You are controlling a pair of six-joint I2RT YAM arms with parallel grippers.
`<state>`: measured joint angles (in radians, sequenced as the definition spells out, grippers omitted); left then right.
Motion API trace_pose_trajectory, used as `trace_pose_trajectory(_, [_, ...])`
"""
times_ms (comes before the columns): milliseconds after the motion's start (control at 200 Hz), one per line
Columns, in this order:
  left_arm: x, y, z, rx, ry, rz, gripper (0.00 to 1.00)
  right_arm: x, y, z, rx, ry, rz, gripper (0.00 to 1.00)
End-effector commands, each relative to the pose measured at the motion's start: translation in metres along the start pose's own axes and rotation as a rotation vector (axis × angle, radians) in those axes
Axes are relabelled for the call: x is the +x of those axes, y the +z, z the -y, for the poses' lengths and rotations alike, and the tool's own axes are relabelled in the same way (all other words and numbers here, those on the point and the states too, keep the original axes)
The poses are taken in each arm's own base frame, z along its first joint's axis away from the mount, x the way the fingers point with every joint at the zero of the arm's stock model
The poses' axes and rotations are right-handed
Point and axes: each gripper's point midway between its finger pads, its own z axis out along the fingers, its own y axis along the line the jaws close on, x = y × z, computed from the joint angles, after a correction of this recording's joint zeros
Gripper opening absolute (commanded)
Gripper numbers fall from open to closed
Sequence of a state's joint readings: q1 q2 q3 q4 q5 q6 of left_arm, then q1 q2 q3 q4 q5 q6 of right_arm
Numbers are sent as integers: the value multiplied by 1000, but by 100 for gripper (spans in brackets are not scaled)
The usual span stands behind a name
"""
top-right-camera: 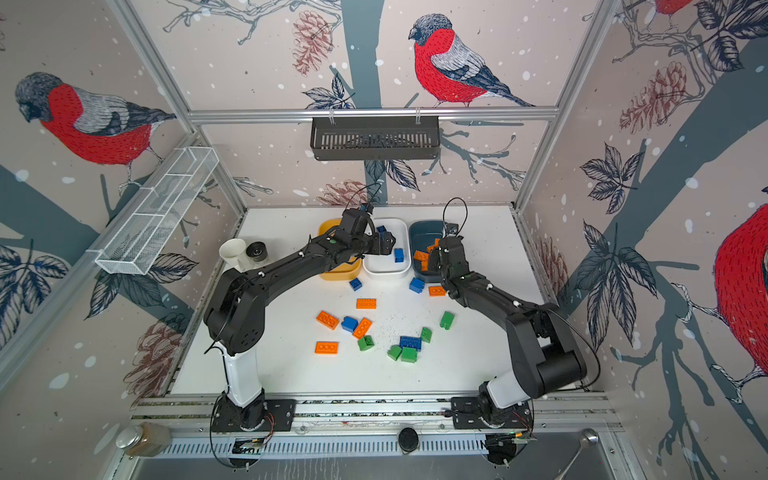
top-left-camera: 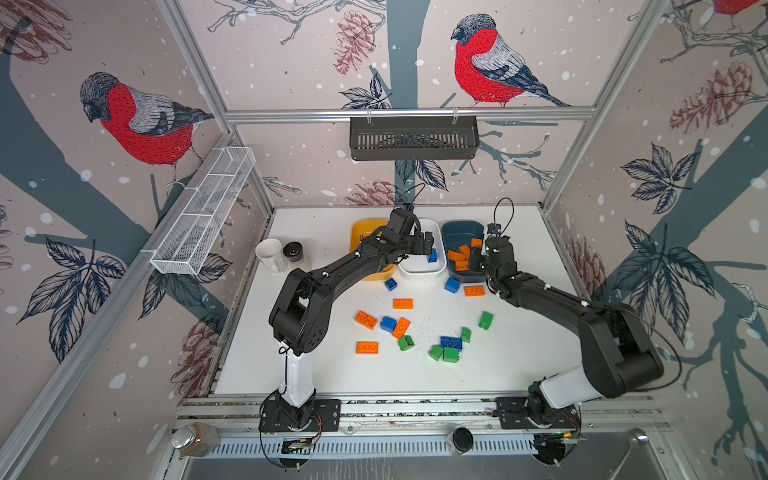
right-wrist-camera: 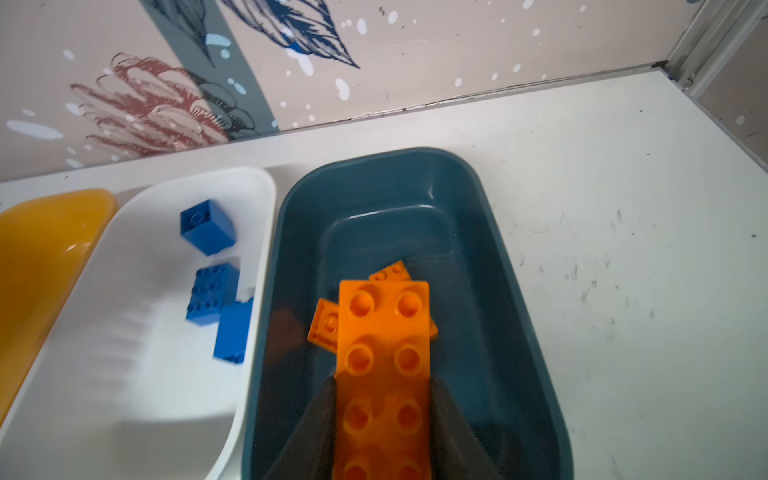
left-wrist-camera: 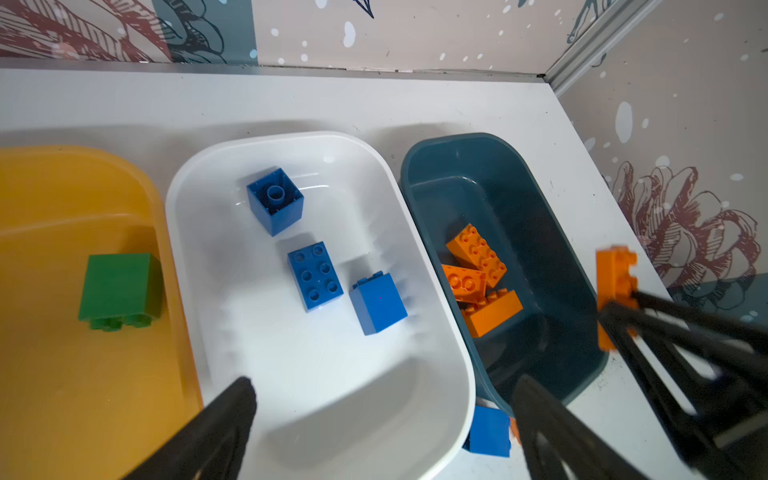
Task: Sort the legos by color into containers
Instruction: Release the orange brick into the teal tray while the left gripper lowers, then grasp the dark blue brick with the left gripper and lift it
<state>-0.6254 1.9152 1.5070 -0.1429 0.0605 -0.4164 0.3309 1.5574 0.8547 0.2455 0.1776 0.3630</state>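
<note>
The right gripper is clamping a flat orange brick, its long axis pointing straight away from the wrist, along the teal tub directly below, seemingly clear of the orange bricks lying there. Beyond, the left gripper is hanging spread and empty over the white tub.

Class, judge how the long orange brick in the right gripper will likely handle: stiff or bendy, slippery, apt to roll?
Probably stiff: the orange brick juts straight from the right gripper without sagging. Glossy sides may slip. Flat faces suggest it won't roll.
</note>
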Motion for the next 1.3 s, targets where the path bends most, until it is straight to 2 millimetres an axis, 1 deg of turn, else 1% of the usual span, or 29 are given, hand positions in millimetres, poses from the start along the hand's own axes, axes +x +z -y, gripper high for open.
trace_pose_trajectory(0, [-10, -8, 20, 83, 40, 48, 97, 9, 21, 2, -23, 1, -94, 33])
trace_pose_trajectory(110, [-1, -14, 25, 78, 76, 40, 97, 14, 43, 2, -42, -9, -158, 35])
trace_pose_trajectory(245, [15, -22, 30, 61, 108, 26, 97, 9, 65, -2, -46, -22, -182, 39])
trace_pose_trajectory(315, [22, -28, 23, 40, 70, 26, 97, 5, 74, -3, -42, -20, -189, 42])
trace_pose_trajectory(360, [27, -30, 10, 3, 27, 18, 97, 2, 78, -4, -36, -15, -193, 47])
trace_pose_trajectory(415, [36, -34, -7, -40, -21, -6, 97, -3, 78, -5, -29, -5, -187, 53])
trace_pose_trajectory(510, [53, -43, -31, -100, -94, -33, 97, -13, 69, -15, -59, -3, -164, 63])
trace_pose_trajectory(625, [72, -52, -48, -142, -159, -52, 97, -21, 52, -24, -87, 9, -142, 72])
trace_pose_trajectory(725, [94, -52, -58, -182, -210, -102, 97, -27, 35, -26, -101, 39, -117, 80])
trace_pose_trajectory(800, [113, -49, -69, -229, -248, -140, 96, -34, 20, -25, -111, 60, -78, 87])
trace_pose_trajectory(810, [115, -48, -71, -238, -252, -146, 96, -35, 18, -25, -113, 63, -69, 88])
trace_pose_trajectory(825, [119, -48, -74, -249, -257, -154, 96, -36, 15, -25, -118, 64, -58, 97])
trace_pose_trajectory(840, [121, -47, -76, -259, -261, -160, 96, -38, 11, -26, -126, 66, -44, 100])
trace_pose_trajectory(890, [128, -43, -81, -282, -263, -182, 95, -43, 0, -26, -146, 71, 4, 100])
trace_pose_trajectory(960, [131, -39, -85, -306, -258, -191, 94, -51, -16, -25, -162, 78, 69, 100])
trace_pose_trajectory(1041, [134, -35, -94, -359, -245, -198, 91, -56, -27, -21, -155, 81, 111, 100])
trace_pose_trajectory(1136, [142, -30, -104, -435, -218, -217, 88, -59, -32, -16, -129, 74, 122, 100])
trace_pose_trajectory(1241, [148, -26, -105, -486, -180, -228, 86, -60, -35, -13, -116, 64, 123, 100])
trace_pose_trajectory(1296, [148, -25, -105, -525, -163, -219, 85, -61, -37, -14, -121, 63, 130, 99])
